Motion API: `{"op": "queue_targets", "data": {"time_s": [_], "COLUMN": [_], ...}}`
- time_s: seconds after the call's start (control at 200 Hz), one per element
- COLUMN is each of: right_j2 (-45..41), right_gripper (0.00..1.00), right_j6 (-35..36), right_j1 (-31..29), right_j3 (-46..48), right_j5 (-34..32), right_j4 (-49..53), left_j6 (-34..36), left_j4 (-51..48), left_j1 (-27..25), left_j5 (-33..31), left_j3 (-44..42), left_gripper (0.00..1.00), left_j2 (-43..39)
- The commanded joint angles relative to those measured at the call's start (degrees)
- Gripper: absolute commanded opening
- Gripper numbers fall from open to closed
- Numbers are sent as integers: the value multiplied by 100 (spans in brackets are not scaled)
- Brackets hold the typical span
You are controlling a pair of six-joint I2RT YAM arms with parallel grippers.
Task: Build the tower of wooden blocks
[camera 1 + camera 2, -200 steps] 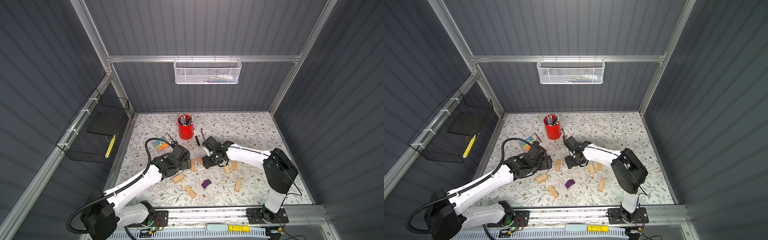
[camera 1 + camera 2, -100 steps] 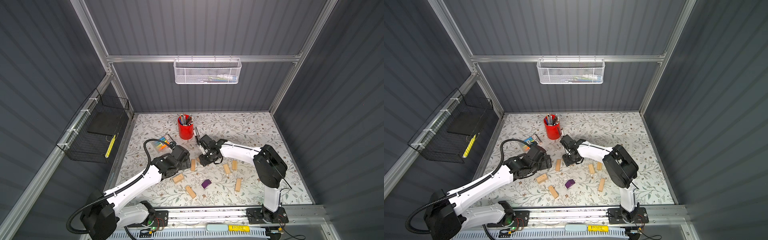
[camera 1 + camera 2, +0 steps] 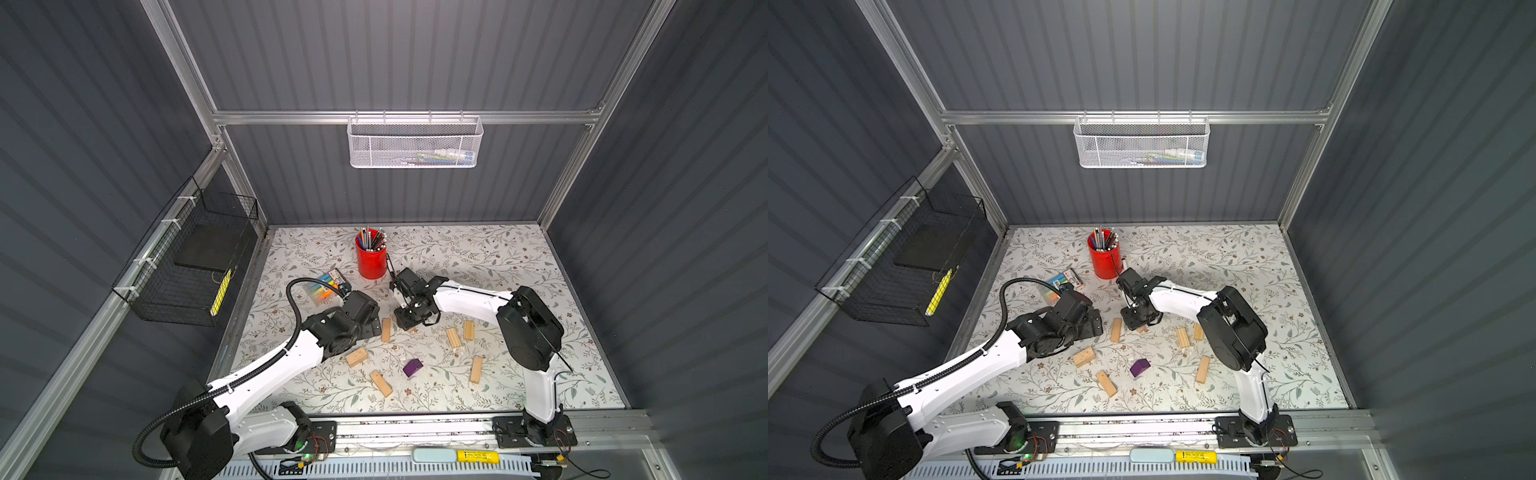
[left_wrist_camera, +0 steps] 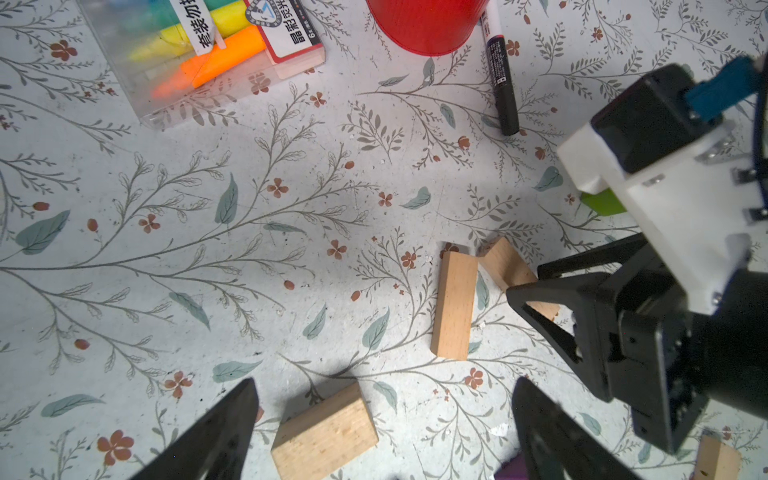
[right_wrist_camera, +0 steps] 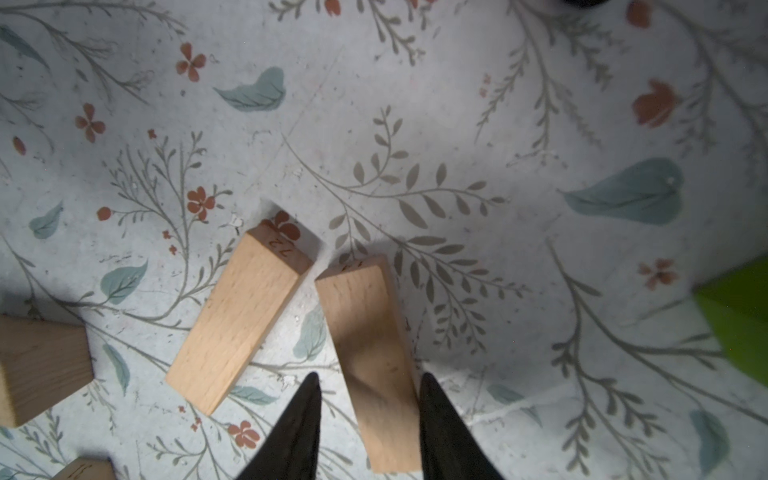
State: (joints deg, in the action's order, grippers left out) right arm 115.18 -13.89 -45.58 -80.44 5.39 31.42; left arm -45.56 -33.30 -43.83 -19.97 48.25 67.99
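Note:
No wood block tower shows; the wood blocks lie singly on the floral mat [image 3: 478, 266]. My right gripper [image 5: 368, 376] is low over one pale block [image 5: 374, 353], with a finger on each long side. One finger touches the block and a thin gap remains at the other. In a top view this gripper [image 3: 409, 323] covers most of that block. A second pale block [image 5: 241, 316] lies close beside it. My left gripper [image 4: 382, 384] hangs open above another pale block [image 4: 324, 432]. A purple block [image 3: 412, 368] lies near the front and a lime-green block [image 4: 602, 203] beside the right arm.
A red pencil cup [image 3: 371, 257] stands behind both grippers, with a black marker [image 4: 500, 83] and a pack of highlighters [image 3: 326, 286] near it. More pale blocks [image 3: 452, 337] lie to the right and front. Baskets hang on the back wall [image 3: 415, 143] and left wall [image 3: 187, 257].
My right gripper has moved left and come down over a pale block while its jaws narrowed around it. The left gripper has stayed almost still and open.

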Motion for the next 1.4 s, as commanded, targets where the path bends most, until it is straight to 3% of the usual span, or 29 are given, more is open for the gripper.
{"op": "queue_targets", "data": {"time_s": [0.0, 0.395, 0.735, 1.116, 1.396], "right_j2": [95, 26, -268, -440, -258], "right_gripper": [38, 29, 29, 30, 30], "right_j6": [31, -249, -1343, -3067, -3473], "right_j1": [-38, -38, -55, -335, -372], "right_j3": [-78, 51, 568, 805, 686], "right_j5": [-10, -144, 4, 60, 90], "right_j4": [73, 104, -35, -397, -574], "left_j6": [-70, -93, -93, -124, -100], "left_j4": [-107, -19, 117, 398, 459], "left_j1": [15, 24, 114, 331, 601], "left_j5": [-121, -64, 87, 440, 764], "left_j3": [-68, -79, -112, -255, -401], "left_gripper": [95, 96, 96, 95, 94], "left_j2": [-9, 13, 42, -53, -189]}}
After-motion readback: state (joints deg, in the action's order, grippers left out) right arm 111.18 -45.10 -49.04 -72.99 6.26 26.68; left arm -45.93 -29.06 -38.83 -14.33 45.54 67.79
